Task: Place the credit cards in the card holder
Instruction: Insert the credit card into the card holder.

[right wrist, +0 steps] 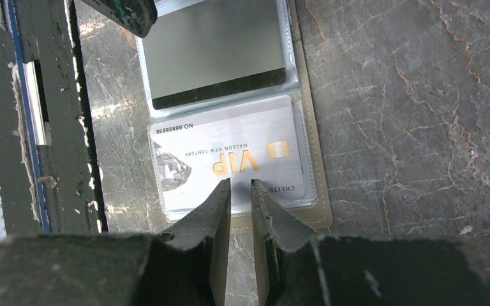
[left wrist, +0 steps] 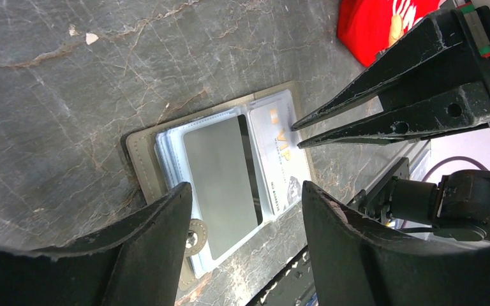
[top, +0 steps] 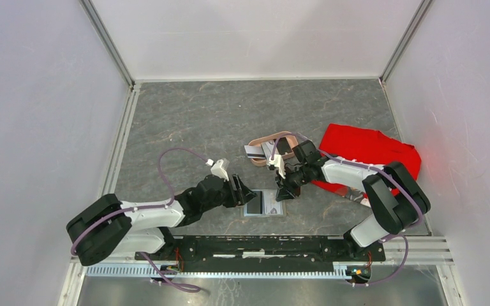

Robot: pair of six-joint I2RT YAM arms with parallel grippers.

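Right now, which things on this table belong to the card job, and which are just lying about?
Belong to the job: card holder, lying open; VIP card and grey card in its pockets; loose cards in the pink tray.
Lying about: red cloth.

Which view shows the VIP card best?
Right wrist: the VIP card lies face-on in the card holder, filling mid-frame with its print legible. Left wrist shows it slanted, with the right gripper tips over one edge. Top external shows only a small pale patch in the open holder.
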